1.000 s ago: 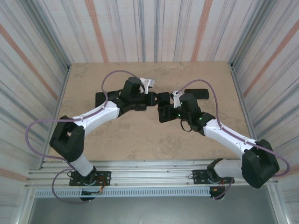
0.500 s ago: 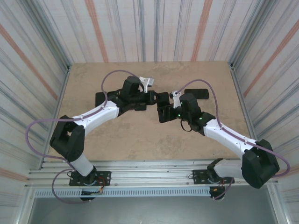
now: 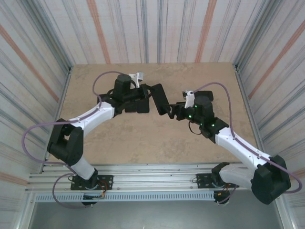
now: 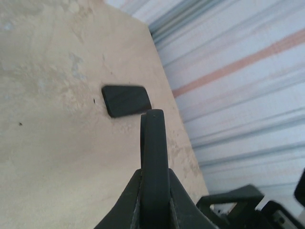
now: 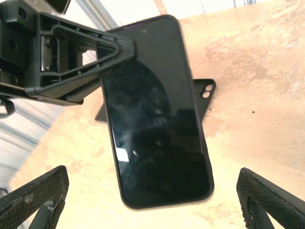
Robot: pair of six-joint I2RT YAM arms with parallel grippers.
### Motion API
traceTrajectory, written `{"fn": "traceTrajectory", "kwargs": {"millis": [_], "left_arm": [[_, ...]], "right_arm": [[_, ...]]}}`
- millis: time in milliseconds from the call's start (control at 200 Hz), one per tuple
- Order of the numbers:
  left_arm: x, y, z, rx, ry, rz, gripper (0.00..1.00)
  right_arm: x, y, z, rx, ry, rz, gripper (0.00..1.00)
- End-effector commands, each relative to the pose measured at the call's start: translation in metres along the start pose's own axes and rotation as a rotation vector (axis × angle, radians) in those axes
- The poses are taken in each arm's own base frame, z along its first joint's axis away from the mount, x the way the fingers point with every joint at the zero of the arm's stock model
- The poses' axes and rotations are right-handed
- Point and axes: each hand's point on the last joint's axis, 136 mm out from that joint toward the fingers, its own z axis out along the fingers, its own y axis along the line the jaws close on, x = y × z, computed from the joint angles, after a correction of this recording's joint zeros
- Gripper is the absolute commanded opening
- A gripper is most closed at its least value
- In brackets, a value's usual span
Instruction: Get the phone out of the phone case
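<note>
Overhead camera looks down from behind; both wrist cameras closely share the phone (image 5: 157,114).

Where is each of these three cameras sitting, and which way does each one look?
Top external: above and behind the arms, looking down at the tan table; both arms, left gripper and right gripper show.
Left wrist: on the left arm, looking along its shut fingers at the glossy black phone in its dark case, edge-on.
Right wrist: on the right arm, facing that phone's screen between its own open fingers.
Shared: top and right wrist views both show the left gripper clamping the phone.
</note>
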Motion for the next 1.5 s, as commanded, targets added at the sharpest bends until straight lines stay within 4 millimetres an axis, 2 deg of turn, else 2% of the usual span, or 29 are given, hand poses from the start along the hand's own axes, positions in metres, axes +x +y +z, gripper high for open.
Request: {"fn": "traceTrajectory", "kwargs": {"millis": [0, 105, 230, 406, 576, 912, 1218, 1363, 1493], "left_arm": [[-0.038, -0.046, -0.027, 0.138, -0.15, -0.031, 0.09], [-0.048, -0.054, -0.036, 0.175, -0.204, -0.073, 0.09], [-0.058, -0.065, -0.046, 0.219, -0.254, -0.135, 0.09], [-0.066, -0.075, -0.056, 0.269, -0.31, -0.222, 0.1], [-0.071, -0.085, -0.062, 0.307, -0.356, -0.272, 0.1], [-0.07, -0.092, -0.061, 0.335, -0.373, -0.312, 0.1], [-0.068, -0.095, -0.062, 0.354, -0.369, -0.331, 0.09], [-0.068, -0.1, -0.064, 0.367, -0.366, -0.33, 0.09], [-0.068, -0.108, -0.067, 0.38, -0.36, -0.321, 0.09]], "right_arm": [[-0.003, 0.006, -0.007, -0.078, -0.051, 0.19, 0.92], [-0.009, 0.014, -0.01, -0.137, -0.084, 0.334, 0.9], [-0.017, 0.02, -0.013, -0.214, -0.143, 0.482, 0.79], [-0.028, 0.035, -0.013, -0.294, -0.177, 0.555, 0.58], [-0.034, 0.046, -0.008, -0.358, -0.18, 0.614, 0.46], [-0.045, 0.057, -0.007, -0.413, -0.211, 0.613, 0.33], [-0.051, 0.055, -0.004, -0.441, -0.228, 0.647, 0.25], [-0.051, 0.051, -0.004, -0.439, -0.233, 0.663, 0.16], [-0.053, 0.051, -0.003, -0.451, -0.234, 0.672, 0.14]]}}
